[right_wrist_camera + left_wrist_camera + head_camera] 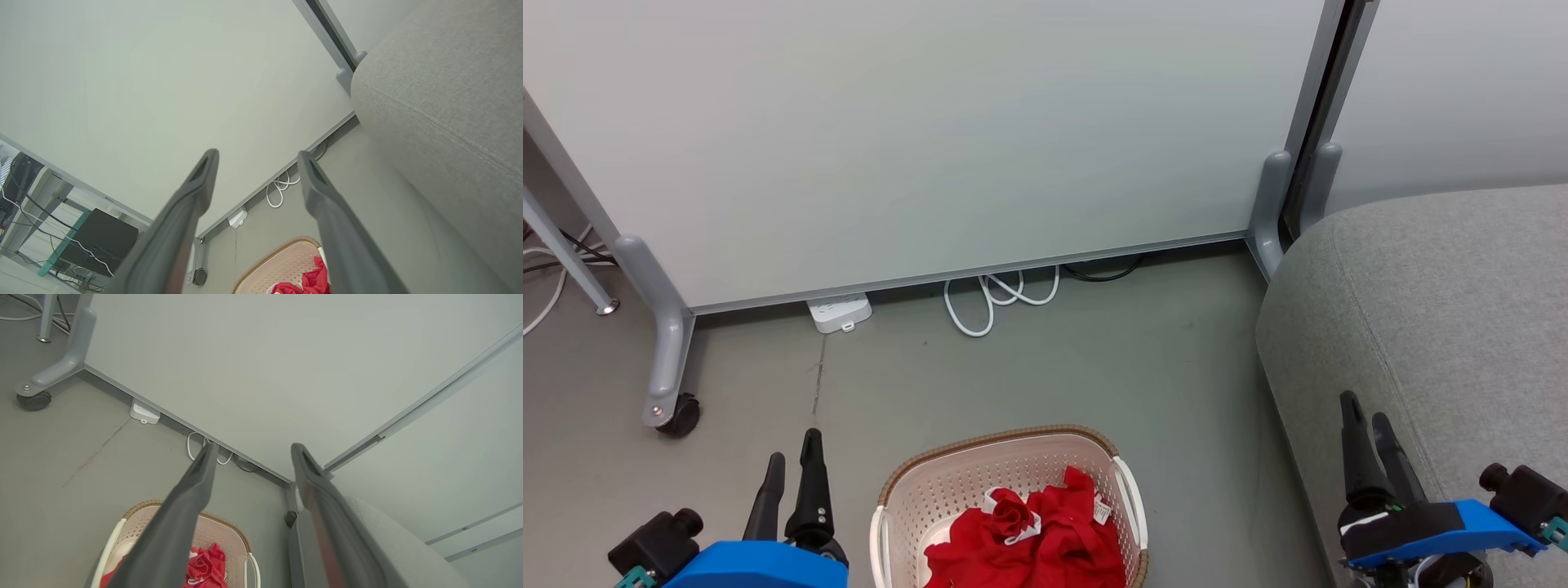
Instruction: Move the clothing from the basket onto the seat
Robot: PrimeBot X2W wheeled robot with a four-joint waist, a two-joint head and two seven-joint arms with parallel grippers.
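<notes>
- Down at the lower left of the head view, the left gripper (793,447) hovers above the grey floor (1094,367), its two dark fingers parted and holding nothing.
- Just above it, a caster (682,415) sits under the foot of a pale partition panel (931,139) that spans the upper frame. A white power strip (839,312) and a looped white cable (996,298) lie at the panel's lower edge.
- At the bottom centre, the basket (1005,435) stands on the floor with the clothing (1033,539) heaped red inside it, a small white tag showing on the heap's right side.
- To the right, the seat (1437,310) stands apart from the basket, with bare floor between them.
- At the lower right, the right gripper (1364,408) shows against the seat's near edge, its jaws apart and empty.
</notes>
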